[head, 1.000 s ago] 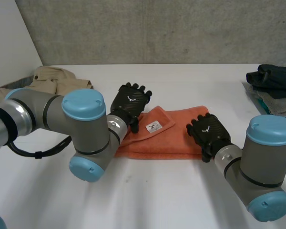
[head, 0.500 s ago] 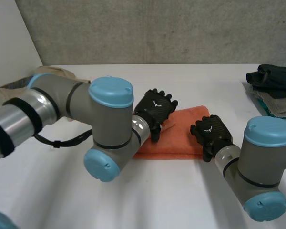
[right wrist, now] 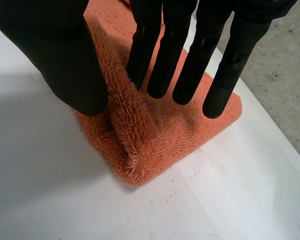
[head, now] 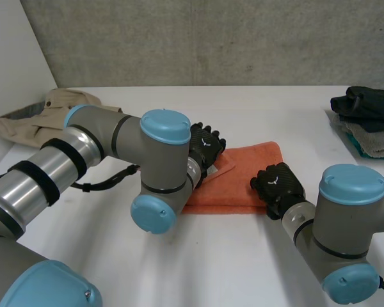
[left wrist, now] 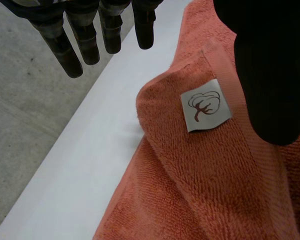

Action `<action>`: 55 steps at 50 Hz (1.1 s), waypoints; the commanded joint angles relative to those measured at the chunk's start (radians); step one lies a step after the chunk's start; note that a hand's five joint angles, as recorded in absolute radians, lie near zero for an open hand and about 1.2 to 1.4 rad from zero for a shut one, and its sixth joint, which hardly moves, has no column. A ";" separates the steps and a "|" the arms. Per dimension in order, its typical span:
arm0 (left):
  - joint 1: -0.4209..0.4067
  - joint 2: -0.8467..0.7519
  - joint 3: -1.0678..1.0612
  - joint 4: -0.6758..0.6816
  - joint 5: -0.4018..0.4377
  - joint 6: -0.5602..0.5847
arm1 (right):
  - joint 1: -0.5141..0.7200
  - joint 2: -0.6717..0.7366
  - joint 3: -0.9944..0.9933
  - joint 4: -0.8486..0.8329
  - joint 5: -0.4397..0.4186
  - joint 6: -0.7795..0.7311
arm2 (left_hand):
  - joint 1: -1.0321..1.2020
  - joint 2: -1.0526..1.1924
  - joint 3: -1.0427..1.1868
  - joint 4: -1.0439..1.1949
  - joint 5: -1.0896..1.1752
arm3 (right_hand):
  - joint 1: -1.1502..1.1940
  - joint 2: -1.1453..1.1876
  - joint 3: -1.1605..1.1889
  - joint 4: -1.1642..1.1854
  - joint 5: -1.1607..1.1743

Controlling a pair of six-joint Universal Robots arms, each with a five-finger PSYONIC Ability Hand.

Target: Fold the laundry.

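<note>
orange terry cloth lies at the middle of the white counter in the head view: the orange towel, folded into a flat oblong. the left robot hand is laid over the towel's far left part, where a corner is turned back onto the upper layer. the right robot hand is placed at the towel's near right corner, knuckles up. a beige garment is heaped at the far left of the counter, and a pile of dark clothes is stacked at its far right edge, both well apart from the towel. a grey concrete wall is seen behind.

left wrist view: the fingers of the left robot hand are held straight and spread, clear of the cloth. the thumb is set over the hem of the turned-back corner of the orange towel; whether it touches cannot be told. nothing is clasped, so this hand is released. a white label printed with a small plant motif is sewn just beside the hem, next to the thumb.

right wrist view: a raised ridge of the orange towel is pinched between the thumb and the first of the straight fingers, so the right robot hand is grasping the towel at its corner. the rest of that corner is spread flat on the counter beyond the fingertips.
</note>
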 commanded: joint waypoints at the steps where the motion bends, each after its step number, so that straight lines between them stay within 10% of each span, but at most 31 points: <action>1: -0.001 -0.021 0.016 -0.017 0.026 0.007 | 0.001 0.001 0.000 -0.003 -0.002 0.000 | -0.030 -0.030 -0.033 -0.021 -0.046 | 0.171 0.163 0.158 0.156 0.157; 8: 0.011 -0.107 0.104 -0.001 0.008 0.095 | 0.007 0.010 -0.002 -0.004 -0.002 -0.001 | -0.030 -0.030 -0.033 -0.021 -0.046 | 0.171 0.163 0.158 0.156 0.157; 16: 0.166 -0.208 0.343 0.027 -0.397 0.174 | 0.009 0.020 -0.005 -0.006 0.001 -0.021 | -0.030 -0.030 -0.033 -0.021 -0.046 | 0.174 0.166 0.161 0.159 0.159; 28: 0.149 0.022 0.067 -0.032 -0.177 0.030 | 0.007 0.025 -0.003 -0.013 0.008 -0.037 | -0.030 -0.030 -0.033 -0.021 -0.046 | 0.174 0.166 0.161 0.159 0.160; 55: 0.166 0.319 -0.335 0.071 -0.100 -0.102 | -0.157 -0.038 0.003 -0.047 0.087 -0.228 | -0.030 -0.030 -0.033 -0.021 -0.046 | 0.453 0.445 0.440 0.438 0.439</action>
